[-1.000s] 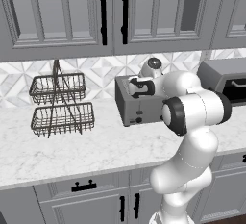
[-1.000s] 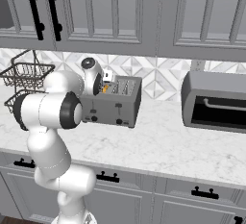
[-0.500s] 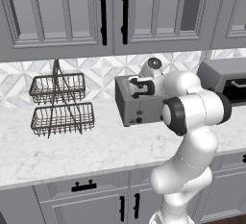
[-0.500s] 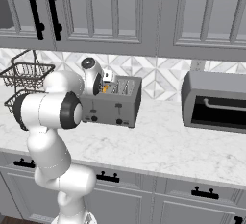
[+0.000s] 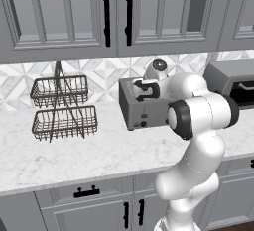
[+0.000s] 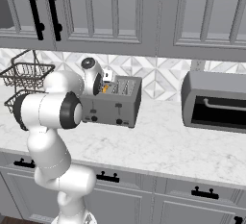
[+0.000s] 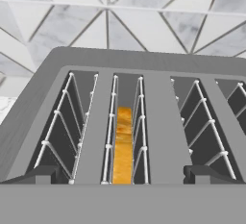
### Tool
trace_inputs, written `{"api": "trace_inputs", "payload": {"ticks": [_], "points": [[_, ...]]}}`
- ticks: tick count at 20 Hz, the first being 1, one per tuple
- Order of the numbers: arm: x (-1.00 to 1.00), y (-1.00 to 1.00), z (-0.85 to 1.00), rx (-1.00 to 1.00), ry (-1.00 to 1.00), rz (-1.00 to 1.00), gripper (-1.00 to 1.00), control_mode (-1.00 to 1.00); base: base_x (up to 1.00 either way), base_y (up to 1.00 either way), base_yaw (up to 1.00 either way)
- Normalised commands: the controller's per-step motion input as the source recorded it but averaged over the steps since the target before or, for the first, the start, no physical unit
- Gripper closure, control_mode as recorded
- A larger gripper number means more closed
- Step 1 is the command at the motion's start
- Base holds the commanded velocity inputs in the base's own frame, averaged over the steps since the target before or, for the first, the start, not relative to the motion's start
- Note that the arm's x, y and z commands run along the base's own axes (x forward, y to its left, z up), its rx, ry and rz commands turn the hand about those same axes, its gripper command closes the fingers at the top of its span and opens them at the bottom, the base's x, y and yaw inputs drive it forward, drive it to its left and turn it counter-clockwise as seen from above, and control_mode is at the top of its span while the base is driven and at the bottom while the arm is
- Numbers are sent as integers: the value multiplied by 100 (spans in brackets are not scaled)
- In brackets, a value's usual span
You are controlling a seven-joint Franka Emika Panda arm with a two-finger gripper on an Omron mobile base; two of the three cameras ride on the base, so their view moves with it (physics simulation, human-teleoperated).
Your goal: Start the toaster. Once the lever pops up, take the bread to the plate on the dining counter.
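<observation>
A two-tier wire basket (image 5: 63, 107) stands at the left of the left base view on the marble worktop (image 5: 84, 153), well apart from the toaster (image 5: 144, 105). In the right base view a larger grey oven (image 6: 215, 101) with a light grey bar handle sits at the right of the frame, also well apart from the toaster (image 6: 113, 104). Grey wall cabinets (image 5: 99, 14) with black handles hang across the top of both base views, and a patterned tile backsplash (image 7: 125, 11) runs behind the toaster, filling the upper part of the hand view. The robot's own arm crosses in front of the toaster in both base views and covers part of its front and top.

The toaster (image 7: 134, 117) sits near the centre of both base views, against the backsplash. Its front, with black knobs and a lever, faces out toward the lower part of the frames. In the hand view its slots run from the bottom of the frame toward the top.

The bread (image 7: 123, 146) stands on edge low in the second slot from the left, its golden crust edge up and its long axis running along the slot. A sliver of orange also shows in the right base view (image 6: 105, 89).

The gripper (image 7: 123, 172) hovers above the toaster, over the bread's slot; its two dark tips are spread wide at the bottom left and right of the hand view, holding nothing.
</observation>
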Motion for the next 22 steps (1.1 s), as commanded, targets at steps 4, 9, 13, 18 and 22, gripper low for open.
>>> {"api": "trace_inputs", "payload": {"ticks": [4, 9, 13, 18, 22], "points": [[0, 0, 0, 0, 0, 0, -100, -100, 0, 0, 0], [0, 0, 0, 0, 0, 0, -100, -100, 0, 0, 0], [0, 0, 0, 0, 0, 0, -100, -100, 0, 0, 0], [0, 0, 0, 0, 0, 0, -100, -100, 0, 0, 0], [0, 0, 0, 0, 0, 0, -100, -100, 0, 0, 0]]}}
